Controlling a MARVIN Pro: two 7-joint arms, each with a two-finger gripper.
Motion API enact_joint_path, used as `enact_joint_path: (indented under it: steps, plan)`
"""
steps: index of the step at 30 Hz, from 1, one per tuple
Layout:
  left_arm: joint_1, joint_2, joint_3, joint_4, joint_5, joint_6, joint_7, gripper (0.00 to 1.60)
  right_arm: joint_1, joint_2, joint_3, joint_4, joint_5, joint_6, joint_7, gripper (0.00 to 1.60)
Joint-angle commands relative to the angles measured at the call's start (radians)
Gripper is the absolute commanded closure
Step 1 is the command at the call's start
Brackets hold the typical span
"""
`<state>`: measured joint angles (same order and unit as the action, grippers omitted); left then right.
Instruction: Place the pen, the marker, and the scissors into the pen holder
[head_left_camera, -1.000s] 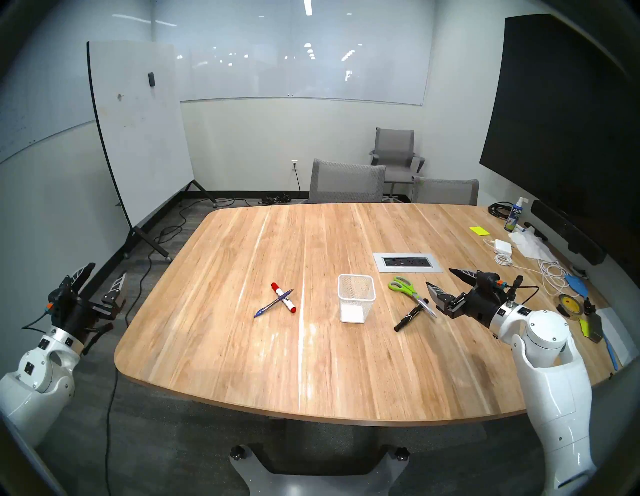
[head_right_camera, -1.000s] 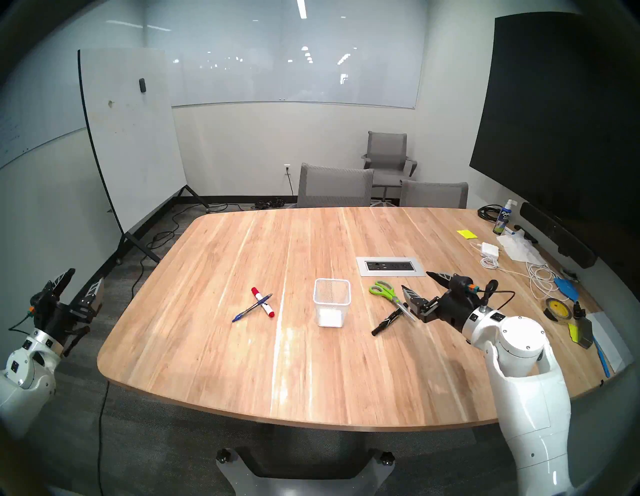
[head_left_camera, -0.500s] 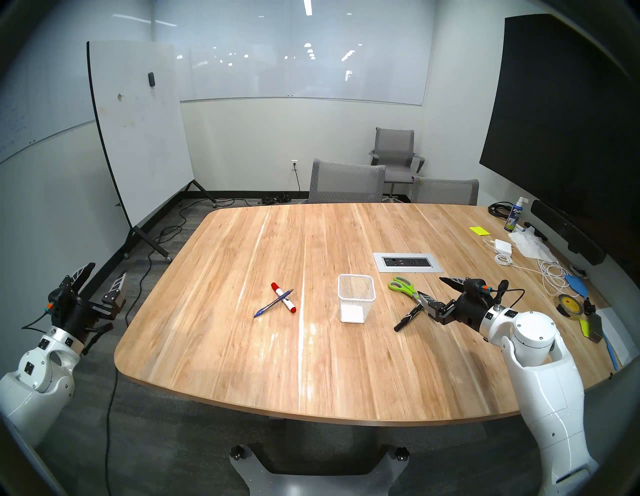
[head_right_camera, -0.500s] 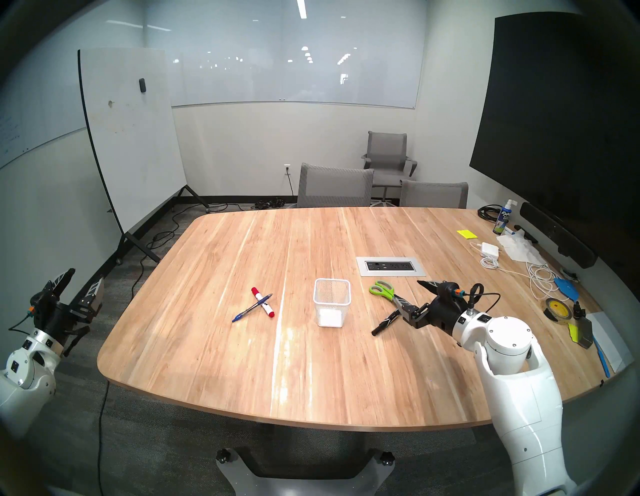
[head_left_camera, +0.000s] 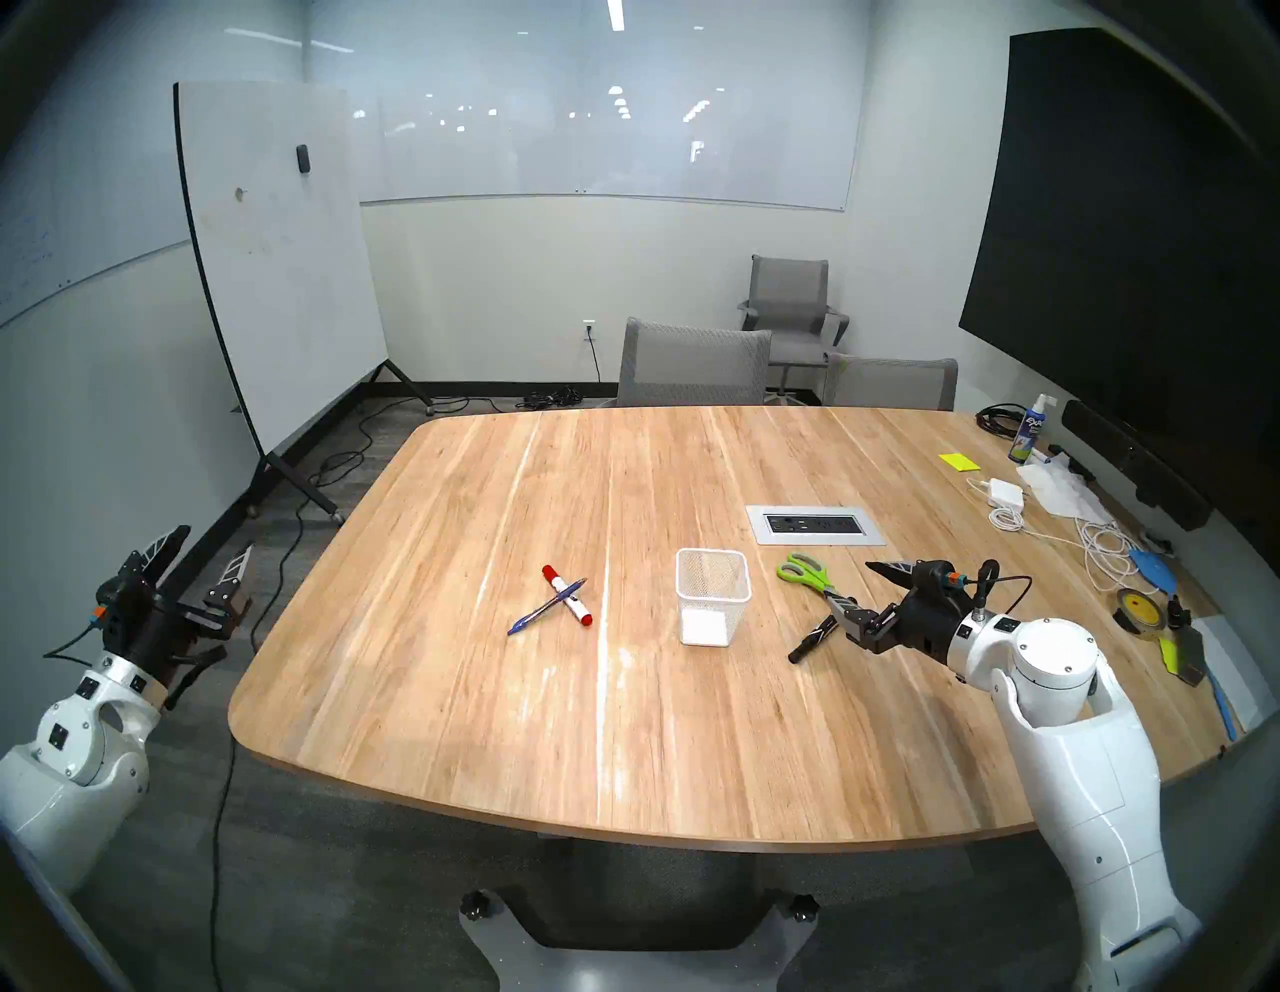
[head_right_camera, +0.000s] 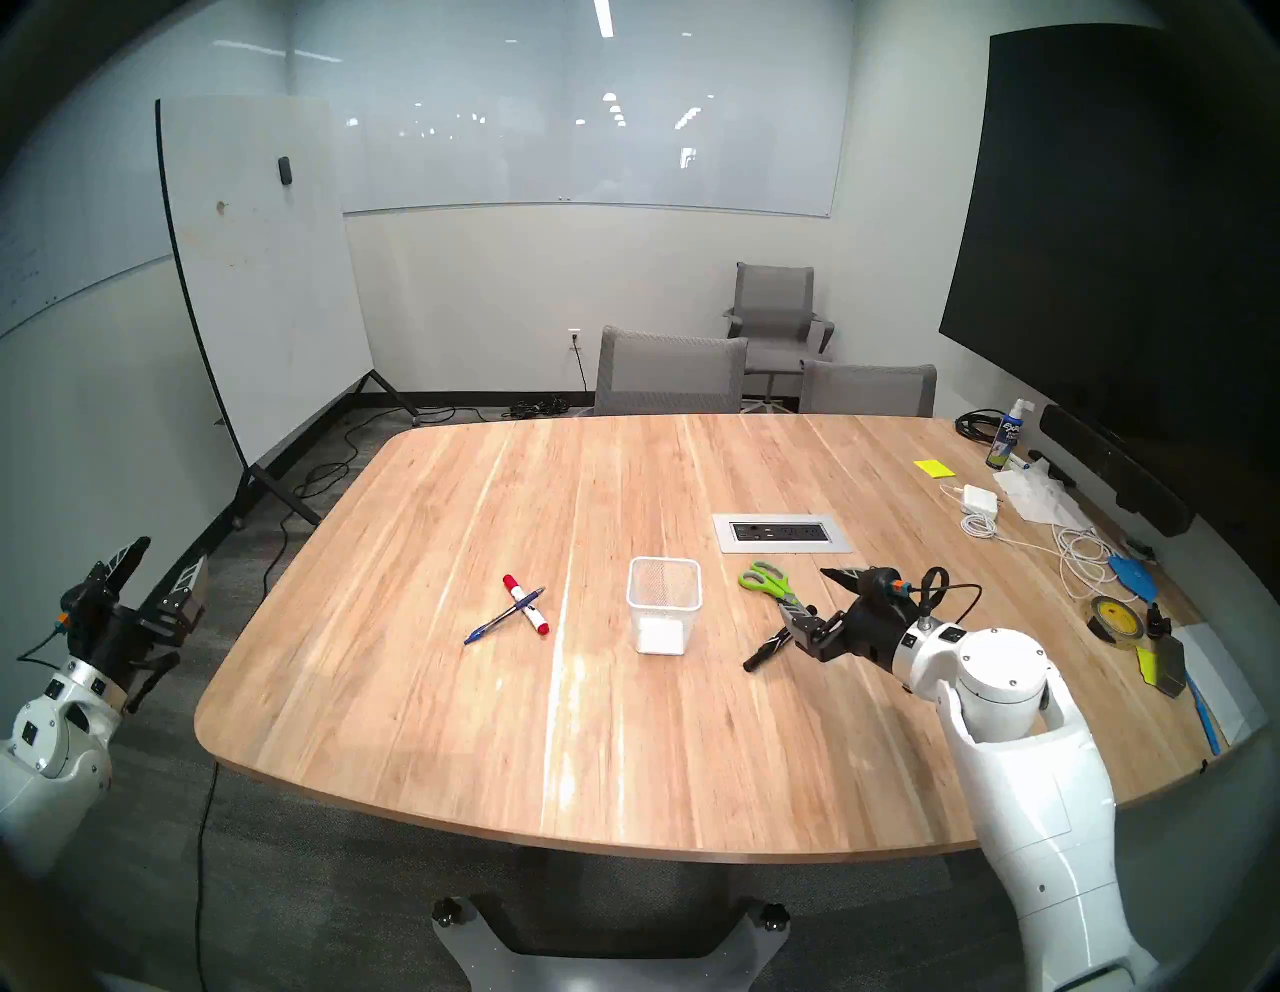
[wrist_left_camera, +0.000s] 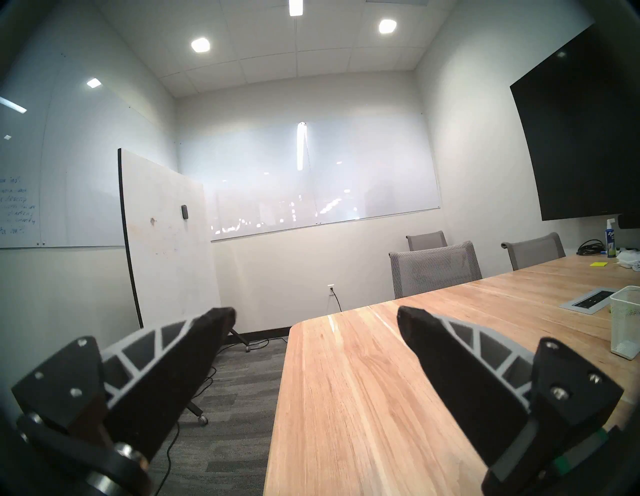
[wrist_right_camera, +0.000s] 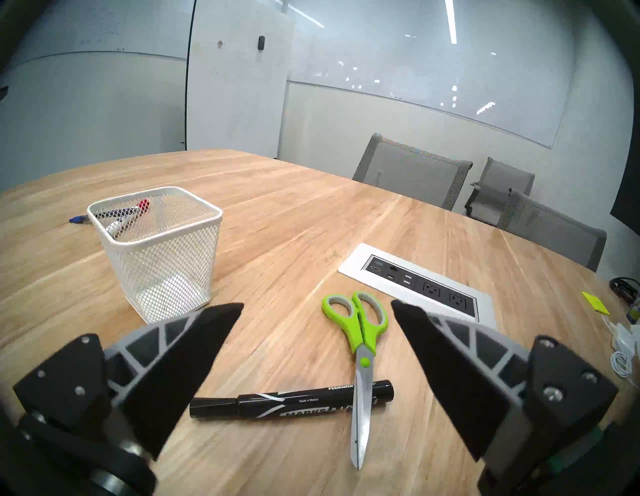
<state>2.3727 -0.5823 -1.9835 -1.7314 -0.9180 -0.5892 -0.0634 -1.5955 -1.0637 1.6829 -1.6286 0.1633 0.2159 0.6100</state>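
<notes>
The white mesh pen holder (head_left_camera: 713, 596) (head_right_camera: 663, 603) (wrist_right_camera: 156, 249) stands upright and empty mid-table. Right of it lie the lime-green scissors (head_left_camera: 807, 573) (head_right_camera: 765, 580) (wrist_right_camera: 362, 332), blades resting across a black marker (head_left_camera: 812, 637) (head_right_camera: 767, 648) (wrist_right_camera: 291, 403). Left of the holder the blue pen (head_left_camera: 546, 607) (head_right_camera: 504, 615) lies crossed over a white marker with red ends (head_left_camera: 568, 596) (head_right_camera: 526, 604). My right gripper (head_left_camera: 852, 584) (head_right_camera: 801, 587) (wrist_right_camera: 317, 304) is open and empty, just above the scissors' blades and black marker. My left gripper (head_left_camera: 215, 540) (head_right_camera: 172, 551) (wrist_left_camera: 316, 311) is open and empty, off the table's left edge.
A recessed power outlet panel (head_left_camera: 815, 524) sits behind the scissors. Cables, a charger, a tape roll (head_left_camera: 1136, 609) and a spray bottle (head_left_camera: 1027, 429) crowd the right side. Grey chairs (head_left_camera: 692, 364) stand at the far edge. A rolling whiteboard (head_left_camera: 277, 263) stands on the left.
My right gripper has moved left and lower, from right of the scissors' tips to over their blades, still open. The left arm and all objects have not moved.
</notes>
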Motion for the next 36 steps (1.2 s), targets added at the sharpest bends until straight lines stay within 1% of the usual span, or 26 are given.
enact_joint_path:
  steps: [1, 7, 13, 14, 19, 27, 28, 31, 32, 36]
  plan:
    - [0.001, 0.0, -0.013, -0.004, -0.001, -0.001, 0.0, 0.0, 0.06, -0.001, -0.015, 0.018, -0.014, 0.006, -0.012, 0.0]
    - [0.001, 0.0, -0.013, -0.004, -0.001, -0.002, 0.0, 0.0, 0.083, -0.004, -0.031, 0.042, -0.027, 0.014, -0.017, 0.0]
    - [0.001, 0.0, -0.012, -0.004, -0.001, -0.002, 0.0, 0.0, 0.116, -0.006, -0.049, 0.071, -0.027, 0.044, -0.011, 0.0]
    - [0.001, 0.0, -0.012, -0.004, -0.001, -0.002, 0.0, 0.0, 0.124, -0.007, -0.051, 0.076, -0.02, 0.063, -0.005, 0.0]
    - [0.001, 0.0, -0.012, -0.004, -0.001, -0.002, 0.0, 0.0, 0.151, -0.007, -0.065, 0.098, -0.015, 0.09, 0.005, 0.0]
    - [0.001, 0.0, -0.012, -0.004, 0.0, -0.002, 0.0, 0.0, 0.18, -0.004, -0.083, 0.119, -0.025, 0.106, 0.012, 0.0]
    - [0.001, 0.0, -0.012, -0.004, 0.0, -0.002, 0.0, 0.0, 0.186, -0.003, -0.084, 0.124, -0.019, 0.121, 0.021, 0.0]
    - [0.001, 0.0, -0.012, -0.004, 0.0, -0.002, 0.0, 0.0, 0.195, -0.001, -0.09, 0.134, -0.027, 0.123, 0.021, 0.0]
    - [0.001, 0.0, -0.013, -0.004, 0.0, -0.002, 0.0, 0.0, 0.198, -0.003, -0.09, 0.136, -0.022, 0.14, 0.025, 0.0]
    - [0.001, -0.001, -0.013, -0.004, 0.0, -0.001, 0.0, 0.0, 0.21, -0.002, -0.096, 0.152, -0.025, 0.146, 0.03, 0.0]
